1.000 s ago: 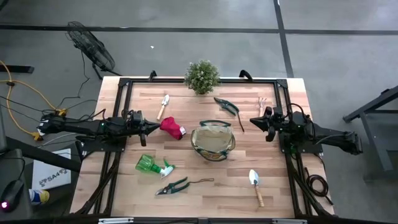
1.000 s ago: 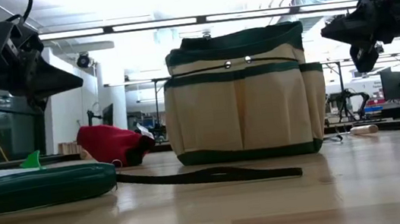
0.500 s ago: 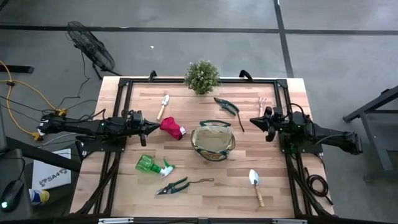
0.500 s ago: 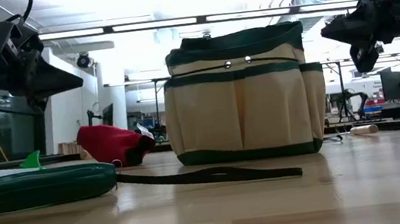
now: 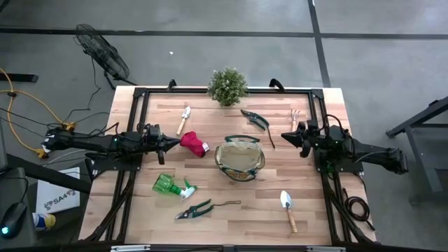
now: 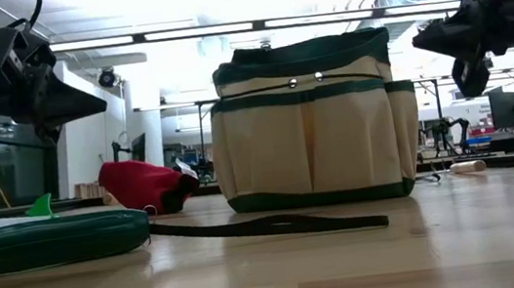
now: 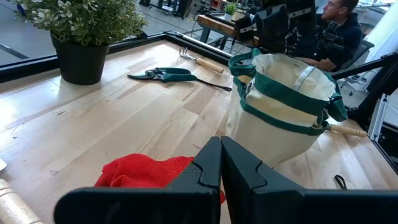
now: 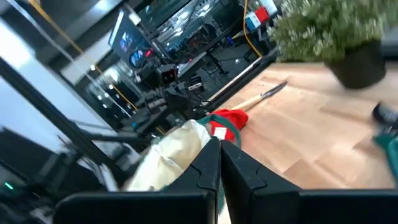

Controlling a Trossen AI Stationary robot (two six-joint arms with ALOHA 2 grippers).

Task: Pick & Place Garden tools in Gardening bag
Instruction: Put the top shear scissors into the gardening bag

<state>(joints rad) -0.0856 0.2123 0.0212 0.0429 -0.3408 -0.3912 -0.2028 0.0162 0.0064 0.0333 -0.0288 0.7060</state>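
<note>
Fingers of the left gripper [image 7: 220, 163] are pressed together with nothing between them, hovering just beside the red glove [image 5: 194, 143] at centre left of the high view. The right gripper [image 5: 287, 135] is pinched shut and empty too, at centre right, near the bag [image 5: 240, 158].

The glove is soft, crumpled fabric; it should weigh almost nothing and give under a pinch, so a bunched fold near its middle looks like the safest hold. The bag is stiff tan canvas with dark green trim and loop handles, round, open at the top and standing upright in the middle of the surface [image 5: 231, 210].

Both trowels, one at upper left [image 5: 185, 117] and one at lower right [image 5: 288, 209], have a smooth metal blade and a round wooden handle; the handle is the place to grip, since the blade is thin and probably slippery. The pruners at lower centre [image 5: 195, 208] and the pair at upper centre [image 5: 256, 120] are rigid, with green handles and a loose dark strap that may snag. The small rake [image 5: 296, 115] lies at upper right. The spray bottle [image 5: 172, 185], green glossy plastic, lies on its side and could roll; its narrow neck seems best.
</note>
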